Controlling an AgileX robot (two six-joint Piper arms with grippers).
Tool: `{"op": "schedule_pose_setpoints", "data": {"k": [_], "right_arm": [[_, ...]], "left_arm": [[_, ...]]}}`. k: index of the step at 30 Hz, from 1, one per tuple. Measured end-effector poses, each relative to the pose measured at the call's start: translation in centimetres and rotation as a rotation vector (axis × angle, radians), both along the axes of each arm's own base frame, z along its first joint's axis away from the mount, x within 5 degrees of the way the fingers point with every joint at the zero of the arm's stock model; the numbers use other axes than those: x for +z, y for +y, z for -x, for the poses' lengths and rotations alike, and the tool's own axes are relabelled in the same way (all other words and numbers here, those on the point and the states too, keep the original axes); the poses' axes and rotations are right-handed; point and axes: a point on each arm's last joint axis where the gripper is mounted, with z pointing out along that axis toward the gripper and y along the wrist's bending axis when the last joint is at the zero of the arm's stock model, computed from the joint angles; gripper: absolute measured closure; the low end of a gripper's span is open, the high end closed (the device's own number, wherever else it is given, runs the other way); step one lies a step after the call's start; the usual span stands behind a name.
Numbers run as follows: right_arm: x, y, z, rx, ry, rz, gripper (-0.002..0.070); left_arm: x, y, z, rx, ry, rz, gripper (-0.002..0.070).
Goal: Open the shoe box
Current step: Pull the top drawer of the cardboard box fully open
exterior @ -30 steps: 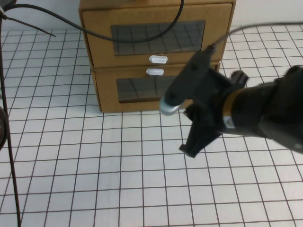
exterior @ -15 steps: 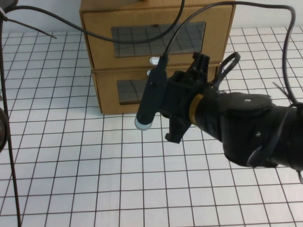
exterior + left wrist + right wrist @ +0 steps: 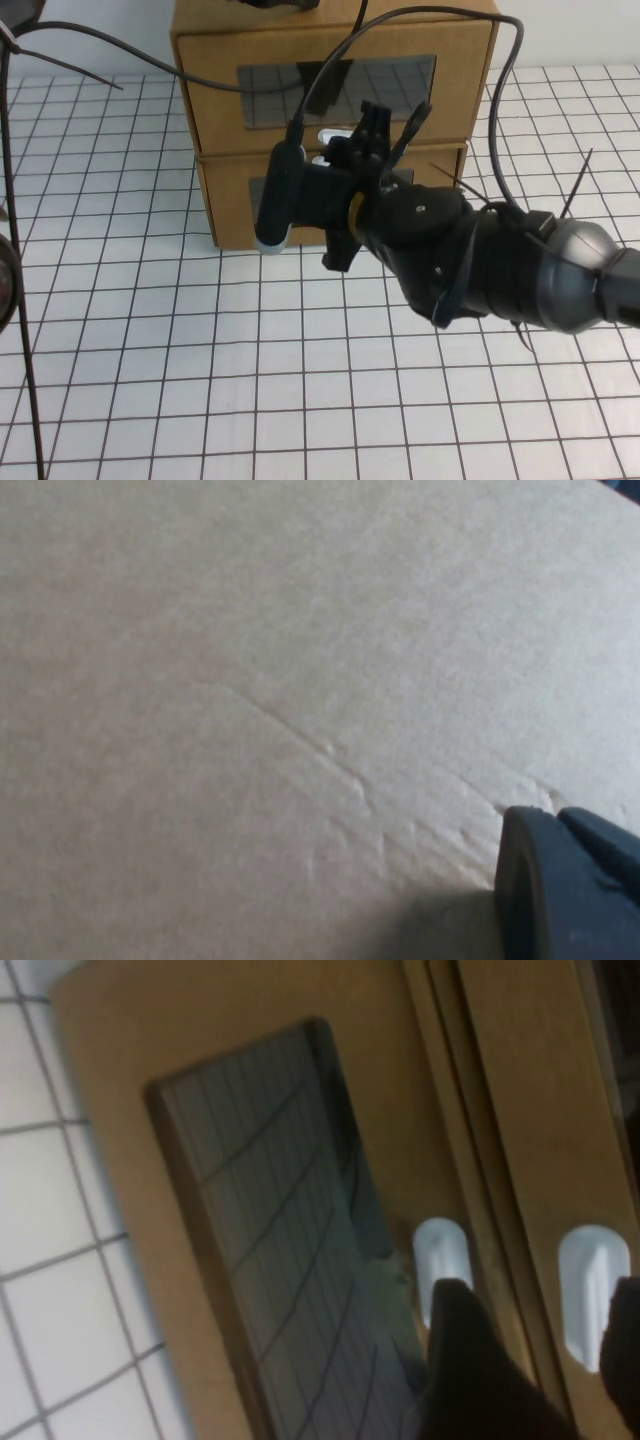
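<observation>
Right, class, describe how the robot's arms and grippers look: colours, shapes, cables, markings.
The right arm is glossy black and rounded, with a yellow wrist band, looping black cables and zip-tie tails. Its right gripper, before the shoe box, has black fingers. The left gripper, against cardboard, shows only dark blue-grey.

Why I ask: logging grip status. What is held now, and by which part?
The right gripper holds nothing: it stands open at the shoe box's white pulls, closed on neither. The left gripper lies close to cardboard; whether it grips cannot be told.
</observation>
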Motion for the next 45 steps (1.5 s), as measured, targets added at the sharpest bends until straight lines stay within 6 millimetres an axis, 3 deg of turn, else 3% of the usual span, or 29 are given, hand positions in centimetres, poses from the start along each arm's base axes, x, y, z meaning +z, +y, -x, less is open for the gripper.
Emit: {"op": "schedule_pose_setpoints", "data": {"k": [8, 16, 26, 45], "right_arm": [[0.4, -1.6, -1.9, -0.059, -0.01, -0.011, 0.0409], [0.3, -1.1, -2.6, -0.037, -0.006, -0.025, 0.041], [0.3, -0.8, -2.6, -0.014, 0.0, -0.034, 0.048], [-0.4, -0.5, -3.5, -0.024, -0.001, -0.022, 0.0484]], "left_arm": [[0.0, 0.0, 0.0, 0.001, 0.001, 0.001, 0.0677], [0.0, 0.0, 0.0, 0.001, 0.001, 0.001, 0.0677], [0.0, 0.0, 0.0, 0.001, 0.001, 0.001, 0.0677], [0.0, 0.0, 0.0, 0.001, 0.002, 0.001, 0.0677]]}}
